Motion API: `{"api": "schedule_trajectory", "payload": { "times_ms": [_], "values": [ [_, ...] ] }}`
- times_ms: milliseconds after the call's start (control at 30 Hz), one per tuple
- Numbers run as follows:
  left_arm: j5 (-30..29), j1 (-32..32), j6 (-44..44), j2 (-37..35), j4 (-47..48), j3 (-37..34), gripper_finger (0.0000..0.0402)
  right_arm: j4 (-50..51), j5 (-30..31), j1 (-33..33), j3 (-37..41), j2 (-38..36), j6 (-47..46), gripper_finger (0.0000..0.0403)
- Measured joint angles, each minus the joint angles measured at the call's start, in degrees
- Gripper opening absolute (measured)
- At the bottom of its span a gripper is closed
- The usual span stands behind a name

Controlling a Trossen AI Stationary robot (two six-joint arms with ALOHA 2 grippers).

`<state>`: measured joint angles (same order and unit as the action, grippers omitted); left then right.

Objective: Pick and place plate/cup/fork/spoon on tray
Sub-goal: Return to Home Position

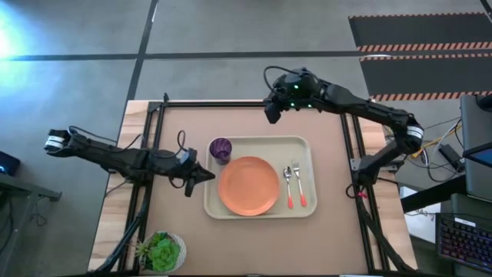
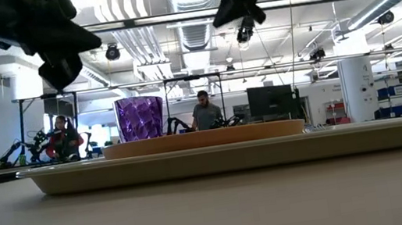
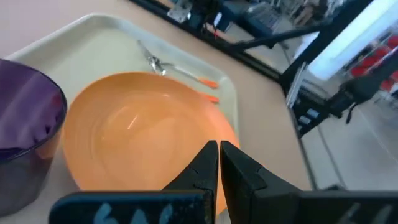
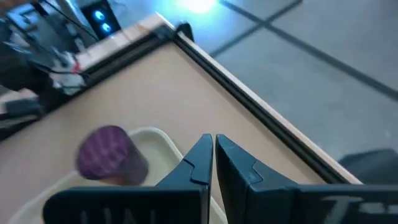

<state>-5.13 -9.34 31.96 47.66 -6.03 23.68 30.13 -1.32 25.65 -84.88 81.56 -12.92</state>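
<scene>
High view: I see the tray (image 1: 260, 177) holding plate (image 1: 248, 185), cup (image 1: 221, 149), spoon (image 1: 288, 185) and fork (image 1: 300, 185); left gripper (image 1: 201, 175) just beside the tray's edge, right gripper (image 1: 272, 113) beyond its far rim.
Low view: cup stands upright behind the plate.
Left wrist view: my jaws closed, empty, over the plate.
Right wrist view: jaws closed, empty.

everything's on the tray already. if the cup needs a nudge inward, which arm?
Left. Its hand sits shut just off the tray edge, close beside the cup. The right hand is off beyond the tray's far side.
</scene>
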Motion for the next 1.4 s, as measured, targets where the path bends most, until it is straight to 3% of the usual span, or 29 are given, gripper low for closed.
{"api": "schedule_trajectory", "payload": {
  "times_ms": [367, 467, 533, 667, 800, 967, 1167, 1400],
  "values": [
    [0.2, 0.1, 5.5, -6.1, 2.9, -0.5, 0.0, -0.6, -0.3, -3.5, 0.0, -5.8, -1.5, 0.0011],
    [3.0, 0.1, 3.6, -7.8, 2.6, -0.6, 0.0, -1.0, -1.0, -4.1, 0.0, -7.0, -4.0, 0.0011],
    [7.4, 0.1, 0.4, -9.0, 2.7, -0.6, 0.0, -0.8, -6.4, -4.7, 0.0, -7.7, -3.4, 0.0011],
    [14.5, 0.1, -4.5, -11.9, 2.7, -0.6, 0.0, -1.1, -24.0, -4.9, 0.0, -8.9, -1.5, 0.0011],
    [16.5, 0.1, -5.9, -15.9, 5.7, -0.5, 0.0, -1.6, -35.3, -4.8, 0.0, -10.0, -4.8, 0.0011],
    [16.9, 0.1, -9.6, -21.9, 14.0, -0.4, 0.0, -2.0, -38.3, -5.4, 0.0, -11.4, -7.7, 0.0011],
    [21.9, 0.1, -21.6, -28.4, 14.8, -0.4, 0.0, -2.1, -46.9, -9.5, -0.1, -14.8, 6.8, 0.0011],
    [22.6, 0.1, -25.5, -32.9, 19.7, -0.6, 0.0, 3.0, -48.7, -14.1, 0.4, -18.8, 20.2, 0.0011]
  ]
}}
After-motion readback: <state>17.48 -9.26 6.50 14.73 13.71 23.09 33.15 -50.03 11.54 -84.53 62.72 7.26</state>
